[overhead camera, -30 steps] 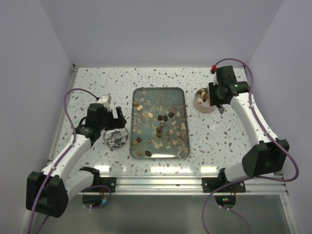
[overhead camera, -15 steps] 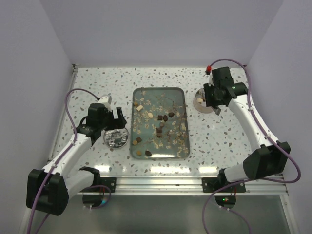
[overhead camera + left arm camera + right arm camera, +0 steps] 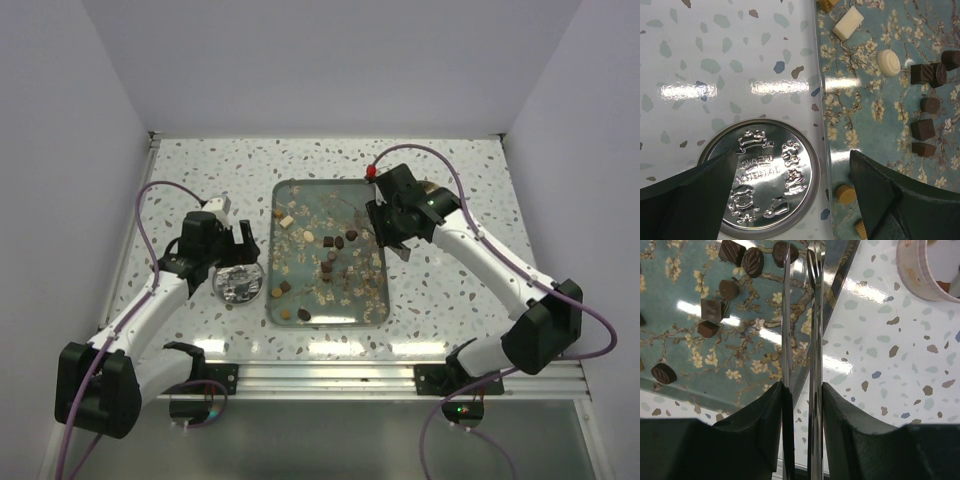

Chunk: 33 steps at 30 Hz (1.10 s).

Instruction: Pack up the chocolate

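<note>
The chocolate (image 3: pixel 338 241), dark and cream pieces, lies scattered on a floral teal tray (image 3: pixel 327 181). My right gripper (image 3: pixel 387 235) is shut on metal tongs (image 3: pixel 812 315), whose two blades are close together with nothing between them. They hang over the tray's right edge (image 3: pixel 837 277), beside dark chocolates (image 3: pixel 754 261). My left gripper (image 3: pixel 238 240) is open and empty. In the left wrist view it (image 3: pixel 792 157) straddles a silver embossed lid (image 3: pixel 760 180) and the tray's left rim (image 3: pixel 821 100). Dark cubes (image 3: pixel 922 129) and a cream round (image 3: pixel 888 62) lie beyond.
A round tin (image 3: pixel 920 270) stands on the table right of the tray, mostly hidden by my right arm in the top view. The silver lid (image 3: pixel 238 285) lies left of the tray. Pale blossoms are printed on the tray among the candies.
My right arm has swung left with the tongs, from over the round tin to the tray's right edge. The left arm has not moved.
</note>
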Tool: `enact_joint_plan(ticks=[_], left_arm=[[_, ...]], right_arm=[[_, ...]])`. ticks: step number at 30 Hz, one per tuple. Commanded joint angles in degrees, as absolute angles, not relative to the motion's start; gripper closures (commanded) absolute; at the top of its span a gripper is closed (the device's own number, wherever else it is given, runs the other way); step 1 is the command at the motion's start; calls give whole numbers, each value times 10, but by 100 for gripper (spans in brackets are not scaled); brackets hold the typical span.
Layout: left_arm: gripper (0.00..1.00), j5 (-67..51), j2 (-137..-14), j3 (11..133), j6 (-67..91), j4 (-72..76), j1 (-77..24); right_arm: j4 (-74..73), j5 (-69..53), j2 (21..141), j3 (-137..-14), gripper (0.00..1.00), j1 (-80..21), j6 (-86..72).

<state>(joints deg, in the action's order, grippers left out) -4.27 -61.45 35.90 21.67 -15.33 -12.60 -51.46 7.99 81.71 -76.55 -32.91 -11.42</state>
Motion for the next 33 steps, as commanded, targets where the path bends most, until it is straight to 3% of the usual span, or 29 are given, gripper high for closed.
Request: enact_joint_plan(ticks=[1,13,24,30,33], left_arm=[[0,-51,-615,383,205,-133,-123],[0,-45,-612,378,204,-134,-124],[0,-45,-613,373,202,-129,-124],[0,-44,-610,370,203,-129,-123],[0,-44,-609,369,204,-128,-123]], right_arm=[[-491,92,839,-779,61,-340,-130],[-479,90,891,-788,54,-358,-124],[-480,97,916,-798,53,-366,-124],[-486,103,918,-801,59,-373,-122],[-488,105,921,-802,67,-373,-122]])
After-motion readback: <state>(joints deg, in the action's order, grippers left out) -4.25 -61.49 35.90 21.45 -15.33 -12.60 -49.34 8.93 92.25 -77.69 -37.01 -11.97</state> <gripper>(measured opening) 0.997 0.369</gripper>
